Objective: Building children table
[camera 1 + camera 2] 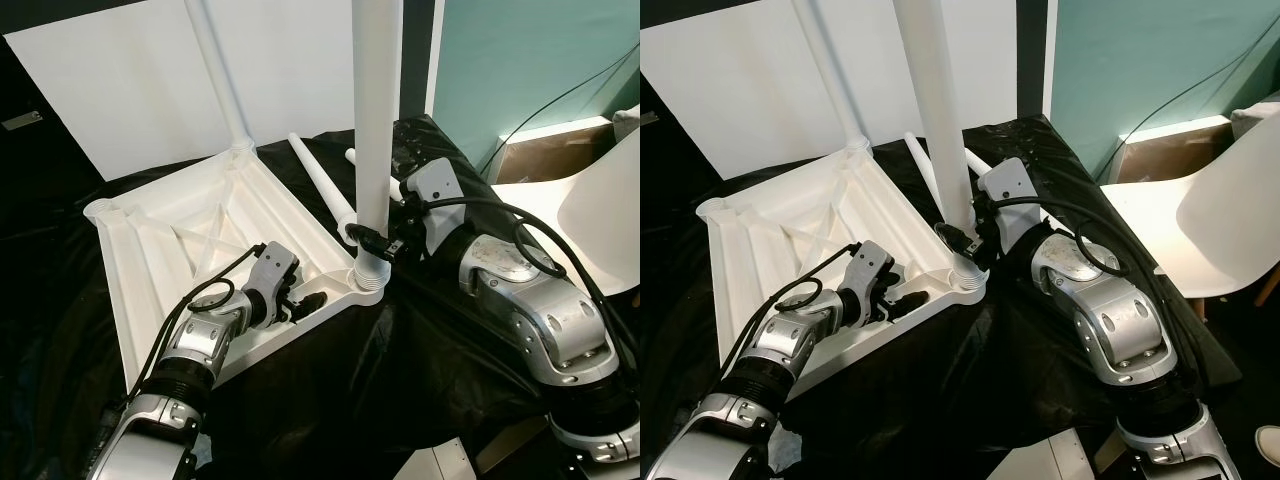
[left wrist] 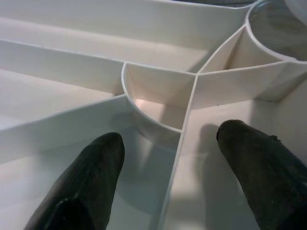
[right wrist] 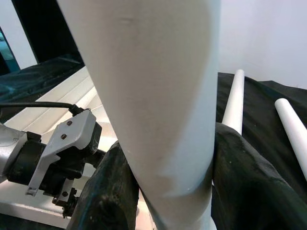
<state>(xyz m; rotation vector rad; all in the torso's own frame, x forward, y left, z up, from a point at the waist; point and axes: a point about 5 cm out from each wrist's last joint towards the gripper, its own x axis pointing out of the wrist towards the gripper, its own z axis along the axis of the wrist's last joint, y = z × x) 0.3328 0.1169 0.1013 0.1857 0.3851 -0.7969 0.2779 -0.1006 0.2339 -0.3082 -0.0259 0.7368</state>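
White moulded plastic dominates the left eye view: the upturned white ribbed plastic tabletop [image 1: 215, 225] lies on a black plastic sheet [image 1: 330, 400], and the right gripper [image 1: 372, 240] is closed round the tall white plastic table leg [image 1: 372, 130] just above the round corner socket [image 1: 368, 276] that the leg is held over. The left gripper [image 1: 300, 298] rests inside the ribbing just beside that same corner, apparently steadying the top. In the right eye view a second white leg already fitted [image 1: 830, 80] rises from the far corner, two loose white legs [image 1: 923, 165] lie on the sheet beyond the right gripper, and a white moulded chair [image 1: 1200, 215] stands off to its outer side, which the left eye largely crops. The left wrist view alone shows the left gripper's black fingers [image 2: 86, 182] parted and holding nothing, straddling a thin rib [image 2: 180, 143]. The right wrist view alone confirms both pads pressing the leg's sides, with the left gripper's body close below. Risk, as judged: the grip sits low on a long leg, so any tilt could cross-thread or jam it in the socket; turning force could also slide the top, since the left gripper only rests on it.
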